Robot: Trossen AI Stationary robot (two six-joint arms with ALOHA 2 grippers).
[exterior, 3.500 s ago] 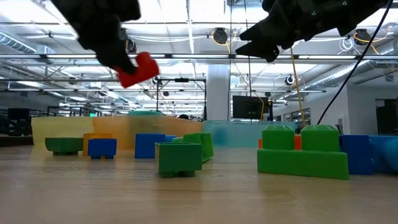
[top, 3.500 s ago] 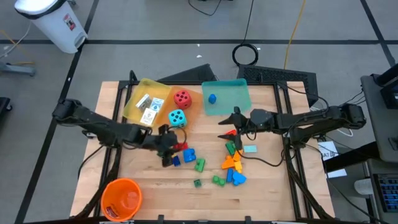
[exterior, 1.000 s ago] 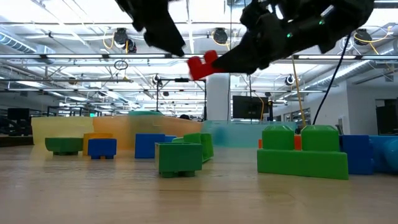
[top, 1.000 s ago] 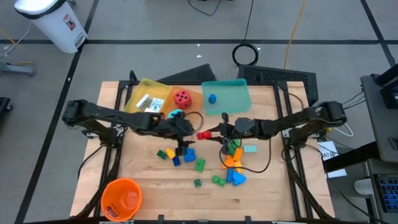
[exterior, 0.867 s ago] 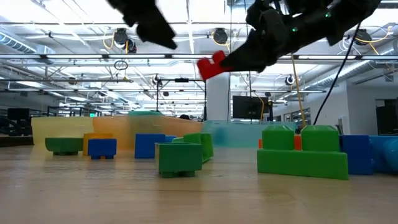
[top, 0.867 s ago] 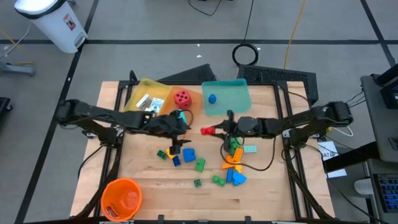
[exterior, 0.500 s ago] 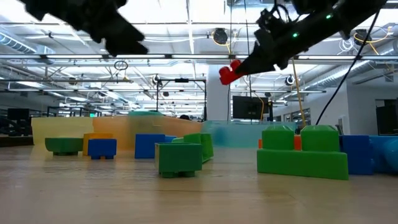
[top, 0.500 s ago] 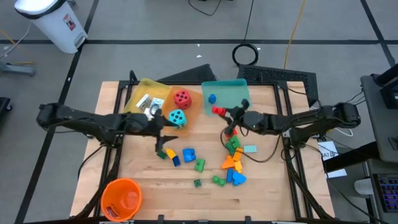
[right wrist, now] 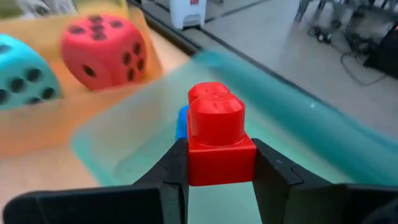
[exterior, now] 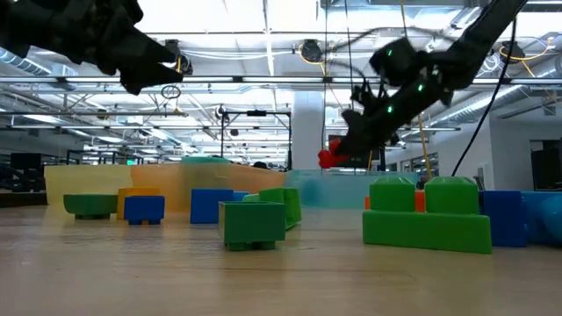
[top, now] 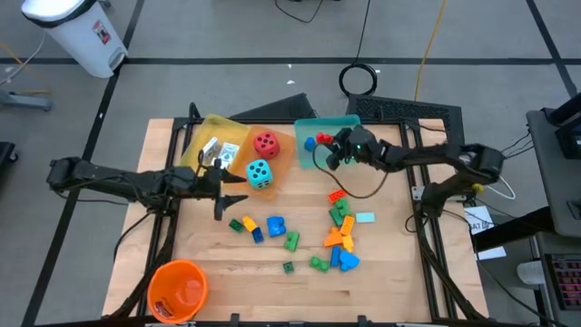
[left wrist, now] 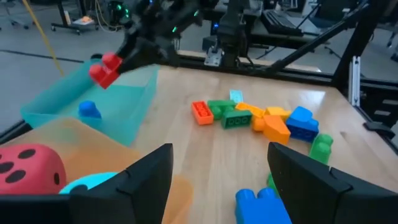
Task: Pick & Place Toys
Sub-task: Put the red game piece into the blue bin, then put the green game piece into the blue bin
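Note:
My right gripper [right wrist: 221, 180] is shut on a red two-stud brick [right wrist: 217, 137], held over the teal tray [top: 349, 127] at the table's far side. A blue brick [top: 310, 143] lies in that tray. My left gripper [top: 225, 193] stands open and holds nothing, left of the table's middle, by the near edge of the orange tray [top: 283, 156]. The red die [top: 266, 142] and cyan die [top: 260, 173] sit in that tray. More loose bricks [top: 340, 236] lie on the wood. My right gripper pinches the red brick by two opposite side walls [right wrist: 193, 163], one finger [right wrist: 174, 168] on each. The studded end sticks out ahead of the fingertips. The fingers come slanting down from the table's right. The brick [exterior: 330, 158] hangs clear above the teal tray.
A yellow tray [top: 204, 162] with white cards [top: 225, 153] stands far left beside the orange tray. An orange bucket [top: 177, 289] sits at the near left corner. A second cluster of bricks [top: 268, 229] lies mid-table, with bare wood toward the near edge.
My right gripper has taken the red brick from my left gripper and moved toward the far edge and sunk a little, ending over the teal tray. My left gripper, now open after letting the brick go, has drawn back from the middle toward the table's left edge.

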